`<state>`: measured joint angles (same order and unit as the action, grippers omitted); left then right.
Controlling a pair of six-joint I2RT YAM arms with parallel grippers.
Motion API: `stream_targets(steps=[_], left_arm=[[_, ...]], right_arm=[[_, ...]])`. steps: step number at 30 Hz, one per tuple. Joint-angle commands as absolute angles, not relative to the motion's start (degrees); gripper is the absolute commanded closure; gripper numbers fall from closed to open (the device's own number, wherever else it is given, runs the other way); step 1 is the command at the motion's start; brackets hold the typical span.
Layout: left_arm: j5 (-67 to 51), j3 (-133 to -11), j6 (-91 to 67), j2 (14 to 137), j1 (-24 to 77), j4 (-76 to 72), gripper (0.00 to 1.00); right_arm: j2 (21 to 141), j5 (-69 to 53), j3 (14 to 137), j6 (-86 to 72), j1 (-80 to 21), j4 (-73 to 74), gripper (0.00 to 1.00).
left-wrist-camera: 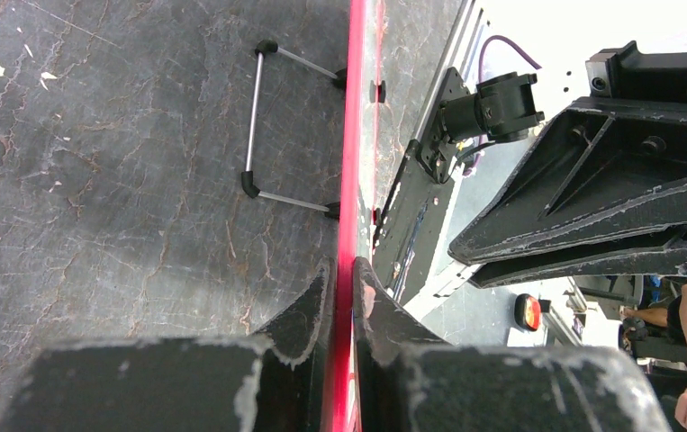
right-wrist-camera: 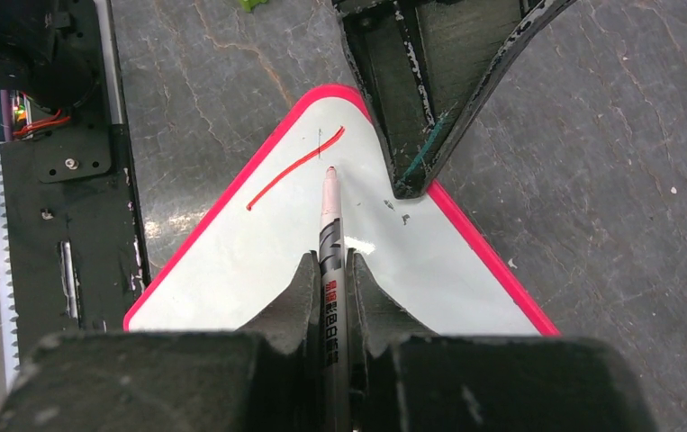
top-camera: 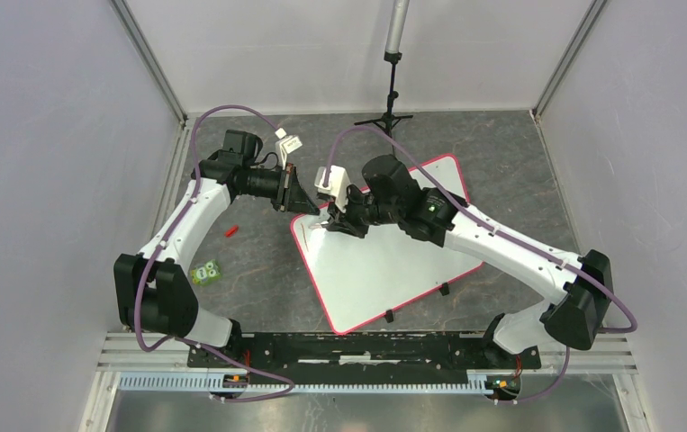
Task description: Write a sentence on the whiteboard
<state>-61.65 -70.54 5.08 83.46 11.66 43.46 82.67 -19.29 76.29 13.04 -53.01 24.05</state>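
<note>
White, red-rimmed, our whiteboard (top-camera: 384, 270) lies askew to the base rail (top-camera: 348, 346), long axis running near-left to far-right (one red stroke (right-wrist-camera: 290, 171) so far); we see the left gripper (left-wrist-camera: 341, 270) pinching its rim, the right gripper (right-wrist-camera: 330, 261) pinching a marker (right-wrist-camera: 330, 216).

The whiteboard (top-camera: 384, 270) is a flat white rectangle with a thin red-pink rim and rounded corners. It is spread at a slant over the dark table (top-camera: 258, 279), one corner pointing toward the far left, with small black clips (top-camera: 444, 289) along its near edge. Of the sentence (right-wrist-camera: 294, 168), only one thin red stroke shows, a slightly curved diagonal line just inside a rounded corner of the board.
</note>
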Motion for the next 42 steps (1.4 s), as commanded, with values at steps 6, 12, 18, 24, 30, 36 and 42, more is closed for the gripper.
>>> stream_targets(steps=[6,12,18,24,30,36,42], left_arm=[[-61.7,-71.4,6.3,81.5,11.9,44.2,0.98],[-61.6,-71.3,6.3,81.4,11.9,44.2,0.97],[-61.4,-71.1,6.4,81.6,11.9,44.2,0.98],[-61.3,-71.2,6.3,81.5,11.9,44.2,0.98],[-61.1,-71.2,6.2,81.5,11.9,44.2,0.98],[-60.9,-71.1,6.1,81.4,11.9,44.2,0.98],[-60.8,-70.9,6.2,81.1,11.9,44.2,0.98]], right_arm=[[83.7,-16.9,77.4,12.4,-53.1,23.0,1.0],[84.2,-18.4,76.3,12.3,-53.2,23.5,1.0],[83.9,-19.8,75.3,12.4,-54.4,23.8,1.0],[84.2,-20.3,74.2,12.7,-55.7,24.0,1.0],[84.0,-19.8,74.3,13.0,-55.7,23.9,1.0],[83.4,-19.0,73.7,13.9,-55.7,24.4,1.0],[80.9,-17.7,70.2,15.1,-55.6,25.3,1.0]])
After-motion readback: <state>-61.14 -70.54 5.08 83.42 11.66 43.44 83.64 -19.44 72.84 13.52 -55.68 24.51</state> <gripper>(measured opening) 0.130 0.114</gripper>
